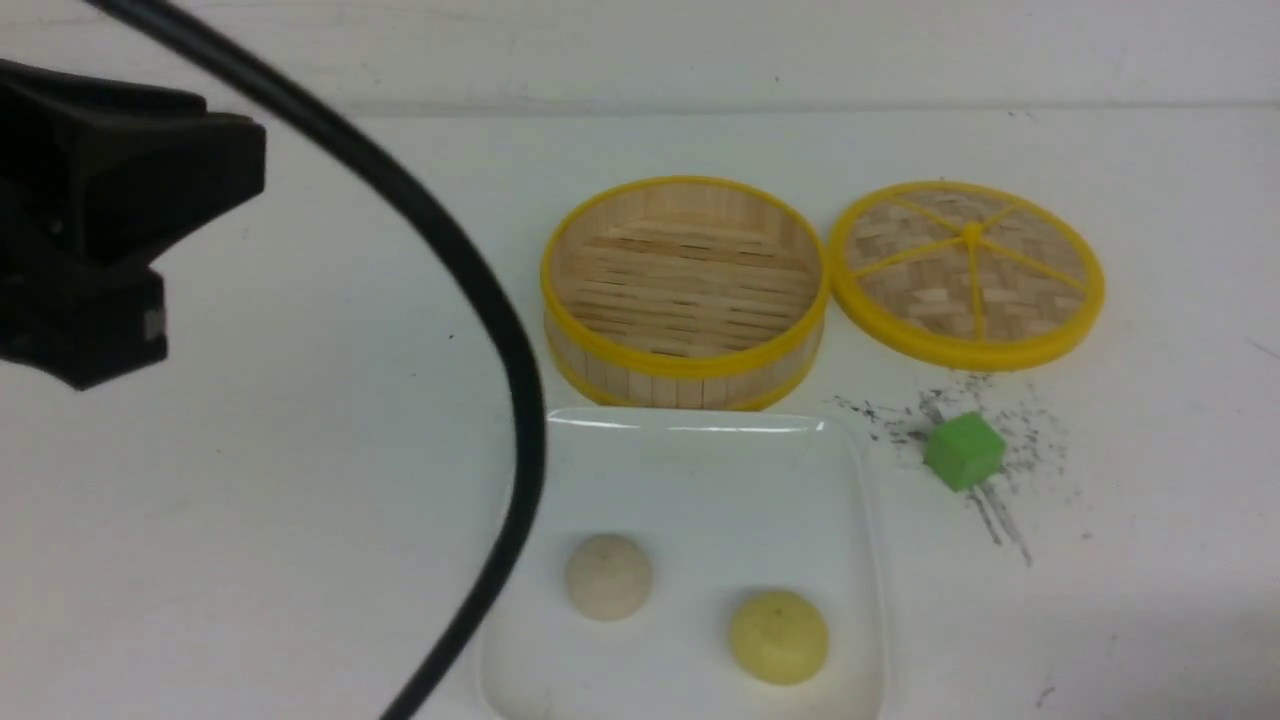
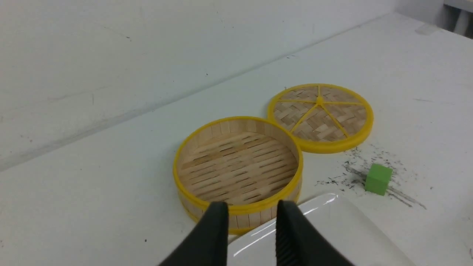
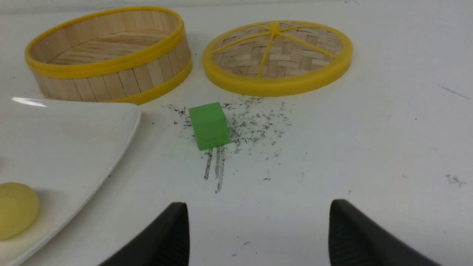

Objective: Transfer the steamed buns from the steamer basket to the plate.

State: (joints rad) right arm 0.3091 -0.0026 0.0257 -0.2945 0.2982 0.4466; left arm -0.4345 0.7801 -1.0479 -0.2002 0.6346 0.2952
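Cable (image 1: 530, 430): nearest your front camera, a blurred black loop hanging across the left edge of the plate (image 1: 700, 460).
Buns: both lie on the plate. The yellow bun (image 1: 778, 637) is closest to you, and the cream bun (image 1: 608, 576) is to its left and a little farther back. They sit apart, and neither touches the rim.
Plate: white and square, just in front of the basket (image 1: 685, 365).
Basket: upright with its lid off. You see only the slat floor, with no bun in it.
Lid (image 1: 968, 272): flat on the table (image 1: 250, 500), just right of the basket.
Cube (image 1: 964, 451): green, sitting on black scuffs right of the plate. It is no part of your task.
Left gripper (image 2: 252, 212): its fingers (image 2: 210, 240) stand a narrow gap apart with nothing between them. It is raised at the left, looking over the basket's near wall.
Right gripper (image 3: 258, 205): its fingers (image 3: 166, 236) are spread wide and empty, low over the table near the cube.
Done: you can judge the transfer not finished.
Left: both buns to carry. You still need to move them into the basket, keeping the cable from dragging the plate.
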